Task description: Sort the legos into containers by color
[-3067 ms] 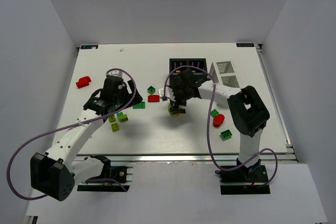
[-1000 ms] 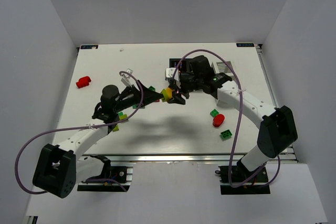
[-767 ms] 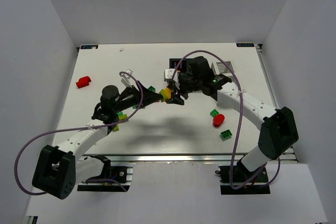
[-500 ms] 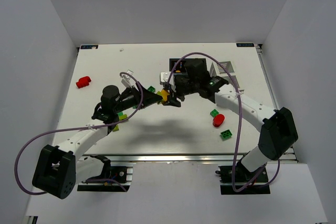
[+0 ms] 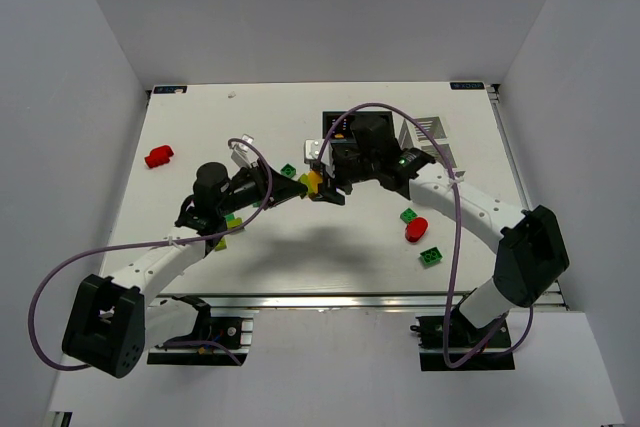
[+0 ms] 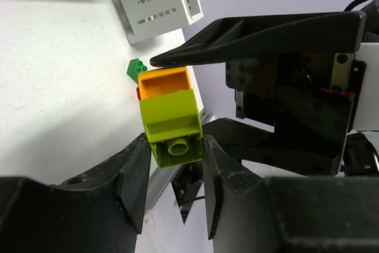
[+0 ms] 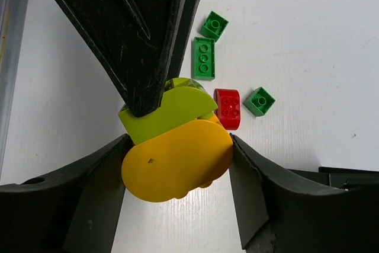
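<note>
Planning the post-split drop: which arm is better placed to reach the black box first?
Right. The right gripper clamps the orange half close beside the black box; the left gripper, on the lime half, sits farther from it.

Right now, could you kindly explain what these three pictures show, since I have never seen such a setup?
Two robot arms are bolted to a white table. One picture looks down from above; the other two come from a camera on each wrist. Loose bricks lie on the table, such as a red brick and a green brick, near a black box and a white basket. The left gripper grips a lime brick, the right gripper the orange brick stuck to it.
</note>
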Controlling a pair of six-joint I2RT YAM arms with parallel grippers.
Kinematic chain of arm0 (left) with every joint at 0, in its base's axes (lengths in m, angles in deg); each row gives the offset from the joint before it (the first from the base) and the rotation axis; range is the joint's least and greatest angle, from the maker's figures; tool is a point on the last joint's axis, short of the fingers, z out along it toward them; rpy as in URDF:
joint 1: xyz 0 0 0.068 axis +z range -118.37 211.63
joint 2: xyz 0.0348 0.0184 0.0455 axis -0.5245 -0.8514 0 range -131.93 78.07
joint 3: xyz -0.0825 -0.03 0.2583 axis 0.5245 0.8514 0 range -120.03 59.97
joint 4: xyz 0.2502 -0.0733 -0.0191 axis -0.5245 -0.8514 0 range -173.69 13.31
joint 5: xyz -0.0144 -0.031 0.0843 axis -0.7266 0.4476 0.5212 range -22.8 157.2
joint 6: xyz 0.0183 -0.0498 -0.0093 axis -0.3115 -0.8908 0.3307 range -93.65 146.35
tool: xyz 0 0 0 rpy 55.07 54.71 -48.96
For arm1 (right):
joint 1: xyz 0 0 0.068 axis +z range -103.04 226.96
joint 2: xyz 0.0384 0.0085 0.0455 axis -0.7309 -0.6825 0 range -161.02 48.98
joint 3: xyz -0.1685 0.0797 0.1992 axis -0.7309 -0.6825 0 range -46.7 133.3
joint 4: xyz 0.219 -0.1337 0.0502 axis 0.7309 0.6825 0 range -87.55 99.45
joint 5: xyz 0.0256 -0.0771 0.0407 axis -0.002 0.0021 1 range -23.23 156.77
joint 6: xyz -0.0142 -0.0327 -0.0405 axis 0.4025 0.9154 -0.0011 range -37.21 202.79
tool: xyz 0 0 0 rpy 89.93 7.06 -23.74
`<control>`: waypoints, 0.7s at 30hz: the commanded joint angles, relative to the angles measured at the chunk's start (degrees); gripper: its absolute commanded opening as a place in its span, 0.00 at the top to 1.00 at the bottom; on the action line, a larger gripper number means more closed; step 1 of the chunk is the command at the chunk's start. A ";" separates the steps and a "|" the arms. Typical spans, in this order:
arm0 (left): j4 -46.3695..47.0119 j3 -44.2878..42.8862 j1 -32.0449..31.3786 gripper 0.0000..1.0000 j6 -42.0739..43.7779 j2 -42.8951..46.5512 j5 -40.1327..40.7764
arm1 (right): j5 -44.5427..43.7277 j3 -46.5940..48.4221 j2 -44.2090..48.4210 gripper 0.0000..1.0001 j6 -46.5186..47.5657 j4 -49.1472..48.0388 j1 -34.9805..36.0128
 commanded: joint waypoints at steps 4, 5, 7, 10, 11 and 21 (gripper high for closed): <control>-3.27 -2.02 0.05 0.69 2.49 -0.47 0.89 | -3.62 -2.57 3.89 1.00 -1.64 -4.32 0.61; -3.62 -2.20 0.05 0.72 2.93 -0.38 1.07 | -4.93 -2.92 4.15 1.00 -1.56 -5.19 0.52; -4.76 -2.81 0.05 0.75 3.72 -0.12 1.24 | -6.61 -4.15 4.51 1.00 -1.64 -6.08 0.43; -7.14 -3.78 0.05 0.81 4.86 0.23 1.86 | -7.23 -5.47 5.21 1.00 -2.34 -6.96 -0.53; -7.66 -4.04 0.05 0.82 5.47 0.32 2.03 | -7.32 -5.74 5.30 1.00 -2.52 -7.05 -0.80; -13.81 -8.26 0.05 0.88 9.52 -0.64 3.35 | -7.32 -7.14 6.26 1.00 -4.10 -7.84 -5.63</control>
